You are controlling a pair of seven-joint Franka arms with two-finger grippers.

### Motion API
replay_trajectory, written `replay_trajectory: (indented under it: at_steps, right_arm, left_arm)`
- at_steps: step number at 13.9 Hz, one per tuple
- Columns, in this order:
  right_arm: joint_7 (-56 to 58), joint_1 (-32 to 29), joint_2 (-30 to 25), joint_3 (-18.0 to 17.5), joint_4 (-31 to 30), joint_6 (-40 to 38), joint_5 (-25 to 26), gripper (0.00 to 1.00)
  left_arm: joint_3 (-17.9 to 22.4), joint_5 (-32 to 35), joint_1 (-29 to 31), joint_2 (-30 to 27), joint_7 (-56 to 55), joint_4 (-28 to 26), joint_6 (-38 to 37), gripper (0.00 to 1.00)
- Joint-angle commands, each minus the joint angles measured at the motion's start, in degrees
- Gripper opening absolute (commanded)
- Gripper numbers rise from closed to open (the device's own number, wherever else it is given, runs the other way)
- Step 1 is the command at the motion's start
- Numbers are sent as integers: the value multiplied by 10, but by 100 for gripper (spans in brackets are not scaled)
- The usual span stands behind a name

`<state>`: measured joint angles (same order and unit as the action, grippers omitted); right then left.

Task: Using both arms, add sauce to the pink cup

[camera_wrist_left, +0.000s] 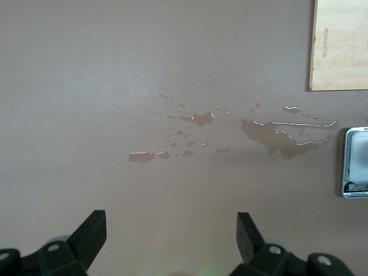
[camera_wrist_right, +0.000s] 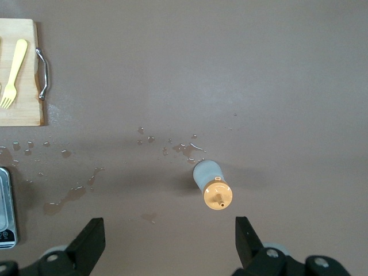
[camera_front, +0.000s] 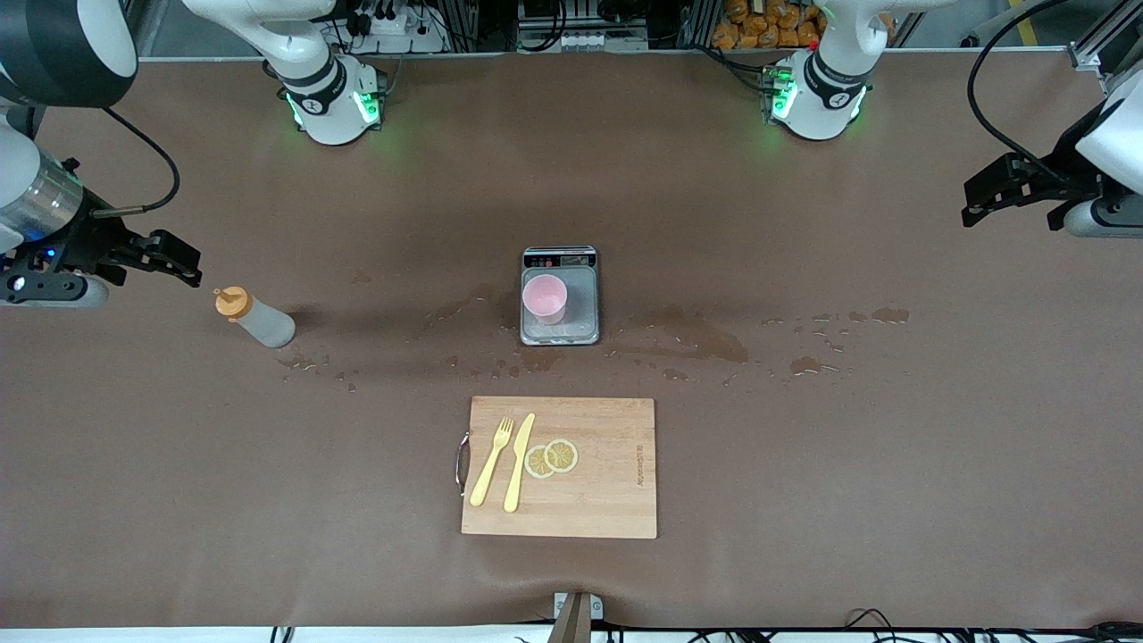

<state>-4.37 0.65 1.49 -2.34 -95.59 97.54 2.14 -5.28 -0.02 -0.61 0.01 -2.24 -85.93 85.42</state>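
Sauce bottle stands upright on bench, just ahead of and below right hand, released. Left hand waits released, well apart. Pink cup sits on scale.

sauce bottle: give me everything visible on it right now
The sauce bottle is a small squeeze bottle with a translucent greyish-white body, plastic by the look, and an orange nozzle cap. It stands upright on the brown table, toward the right arm's end, with nothing touching it. Small wet splashes lie on the table just nearer to the front camera. The right gripper hovers well above it, open. Its fill level cannot be judged.
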Motion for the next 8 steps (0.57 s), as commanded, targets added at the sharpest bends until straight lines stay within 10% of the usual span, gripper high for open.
replay_trajectory:
  at_steps: [1, 8]
  right_arm:
    - [7, -6, 6, -3, 14, -7, 9, 100]
    - [8, -9, 5, -3, 15, -10, 9, 100]
  left_arm:
    - [0, 3, 0, -6, 9, -2, 4, 100]
    - [0, 3, 0, -5, 9, -2, 4, 100]
